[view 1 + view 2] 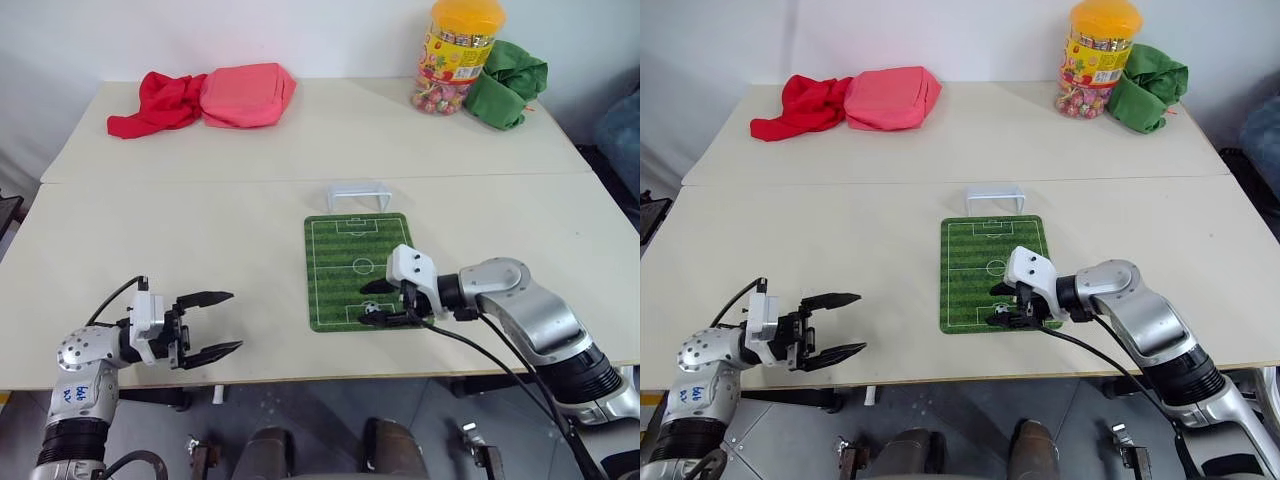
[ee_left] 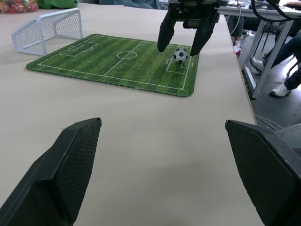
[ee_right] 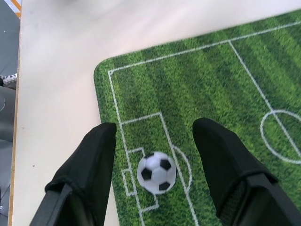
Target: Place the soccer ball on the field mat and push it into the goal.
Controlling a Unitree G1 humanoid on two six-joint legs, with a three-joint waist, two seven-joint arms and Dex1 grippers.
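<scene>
Black fingertips (image 3: 94, 155) of the right gripper (image 3: 153, 141) stand parted, gripping nothing, astride the soccer ball (image 3: 156, 172) at lower centre on the field mat (image 3: 211, 84); a gentle, centred push should roll it toward the goal (image 1: 358, 193), left gripper (image 1: 208, 325) open.

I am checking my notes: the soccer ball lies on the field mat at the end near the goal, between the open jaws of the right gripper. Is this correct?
Not quite. The soccer ball lies on the field mat at the end far from the goal, as the left wrist view shows. It does sit between the open jaws of the right gripper.
</scene>
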